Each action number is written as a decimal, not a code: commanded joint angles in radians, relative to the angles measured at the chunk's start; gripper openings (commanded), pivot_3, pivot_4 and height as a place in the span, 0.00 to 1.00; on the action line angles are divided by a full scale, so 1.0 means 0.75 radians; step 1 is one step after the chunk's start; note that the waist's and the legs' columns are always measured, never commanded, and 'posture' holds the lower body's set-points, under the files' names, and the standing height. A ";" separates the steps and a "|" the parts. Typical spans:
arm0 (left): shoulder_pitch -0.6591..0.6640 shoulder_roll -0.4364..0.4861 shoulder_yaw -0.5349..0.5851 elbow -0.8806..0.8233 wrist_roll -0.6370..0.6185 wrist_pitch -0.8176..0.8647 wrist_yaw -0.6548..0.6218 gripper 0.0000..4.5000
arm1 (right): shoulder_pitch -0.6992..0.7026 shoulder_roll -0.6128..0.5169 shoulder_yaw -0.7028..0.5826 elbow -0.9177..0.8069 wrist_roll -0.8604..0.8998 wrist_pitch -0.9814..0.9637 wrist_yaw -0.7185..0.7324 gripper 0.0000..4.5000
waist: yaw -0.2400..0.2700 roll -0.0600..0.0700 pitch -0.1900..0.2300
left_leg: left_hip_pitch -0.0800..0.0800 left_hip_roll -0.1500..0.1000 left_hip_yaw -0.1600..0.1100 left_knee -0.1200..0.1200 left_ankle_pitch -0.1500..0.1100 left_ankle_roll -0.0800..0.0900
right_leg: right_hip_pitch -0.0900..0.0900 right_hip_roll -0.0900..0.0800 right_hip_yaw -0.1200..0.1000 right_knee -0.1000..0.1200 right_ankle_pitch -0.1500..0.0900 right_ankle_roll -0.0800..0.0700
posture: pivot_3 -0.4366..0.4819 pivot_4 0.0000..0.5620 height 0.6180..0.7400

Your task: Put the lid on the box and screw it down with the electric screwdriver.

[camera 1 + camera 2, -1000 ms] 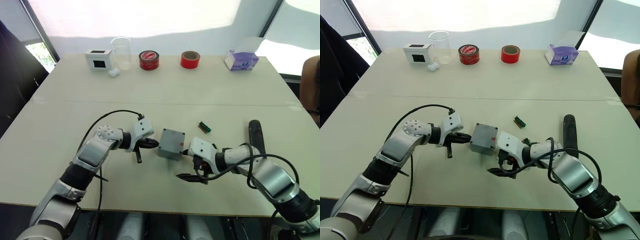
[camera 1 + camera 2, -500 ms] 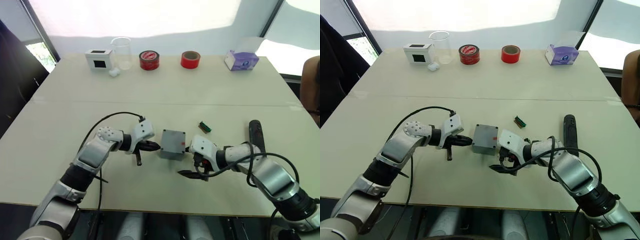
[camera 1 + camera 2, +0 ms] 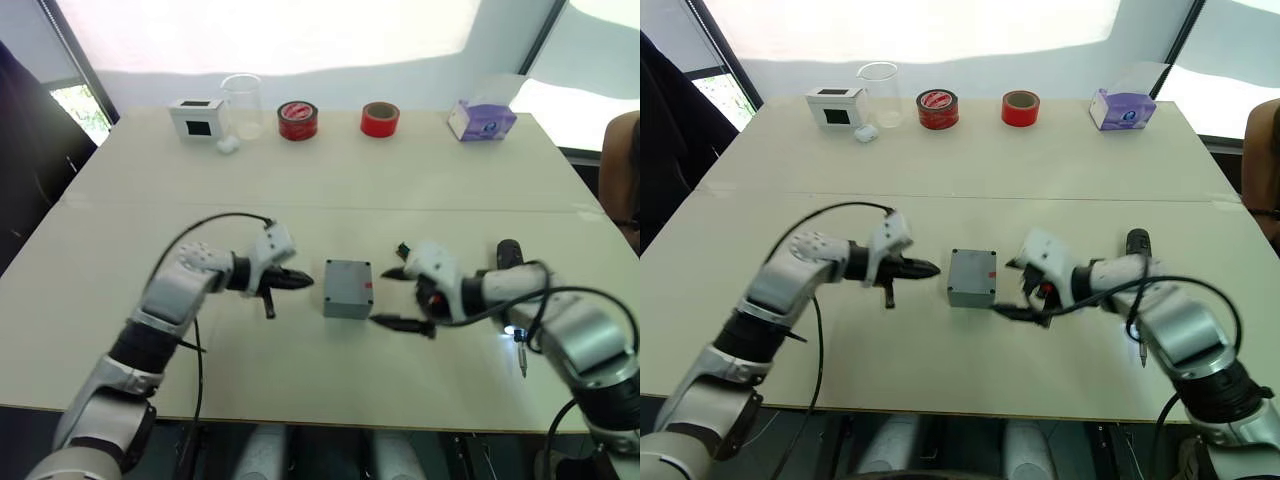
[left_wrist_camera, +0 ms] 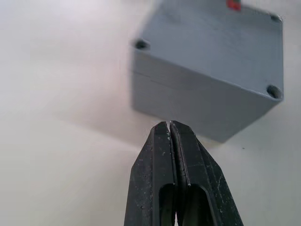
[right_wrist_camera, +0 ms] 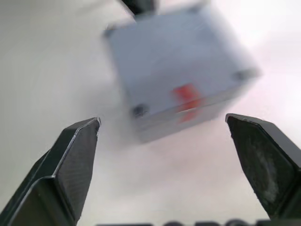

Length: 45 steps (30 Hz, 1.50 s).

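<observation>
Between two grippers, one box (image 3: 348,289).

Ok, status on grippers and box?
Left gripper shut, empty, beside small grey cast-metal box. Right gripper open, facing it. Black pen-shaped electric screwdriver untouched.

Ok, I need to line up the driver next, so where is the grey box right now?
In the left eye view the box sits near the table's front middle, between the left end effector and the right end effector, touching neither.
</observation>
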<state>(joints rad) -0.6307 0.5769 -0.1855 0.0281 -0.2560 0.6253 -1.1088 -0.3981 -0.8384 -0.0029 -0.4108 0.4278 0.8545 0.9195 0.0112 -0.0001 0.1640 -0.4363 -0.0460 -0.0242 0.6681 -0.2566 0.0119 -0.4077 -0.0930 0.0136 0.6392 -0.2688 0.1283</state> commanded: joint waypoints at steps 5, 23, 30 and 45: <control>-0.093 -0.050 0.121 -0.125 -0.242 0.163 -0.020 0.00 | -0.152 0.190 -0.056 0.530 -0.164 -0.333 -0.216 0.98 | -0.001 -0.003 -0.001 | 0.003 0.000 0.001 -0.001 0.000 0.000 | 0.003 0.000 0.000 0.000 0.000 0.000 | 0.48 0.27 1.00; -0.049 -0.014 0.069 -0.202 -0.243 0.165 0.056 0.00 | -0.232 0.374 0.028 0.954 -0.309 -0.641 -0.227 0.40 | -0.030 -0.003 -0.001 | 0.003 0.000 0.004 -0.001 0.005 -0.009 | -0.001 0.001 0.005 0.010 -0.001 -0.001 | 0.48 0.27 1.00; -0.044 -0.010 0.070 -0.204 -0.246 0.166 0.065 0.00 | -0.231 0.398 0.018 0.950 -0.301 -0.634 -0.226 0.40 | -0.031 -0.003 -0.001 | 0.003 0.000 0.004 -0.002 0.005 -0.009 | -0.001 0.001 0.005 0.010 -0.001 -0.001 | 0.48 0.27 1.00; -0.018 -0.001 0.037 -0.188 -0.216 0.135 0.066 0.00 | -0.228 0.417 0.016 0.951 -0.306 -0.653 -0.244 0.01 | -0.031 -0.003 -0.001 | 0.003 0.000 0.004 -0.002 0.005 -0.009 | -0.002 0.001 0.005 0.010 -0.001 -0.001 | 0.48 0.27 1.00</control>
<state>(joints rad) -0.6393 0.5678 -0.1631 -0.0927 -0.4225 0.7489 -1.0609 -0.5527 -0.5275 0.0284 0.3199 0.1970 0.3846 0.7343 -0.0117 -0.0022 0.1632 -0.4338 -0.0458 -0.0210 0.6669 -0.2526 0.0051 -0.4089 -0.0923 0.0173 0.6467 -0.2696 0.1272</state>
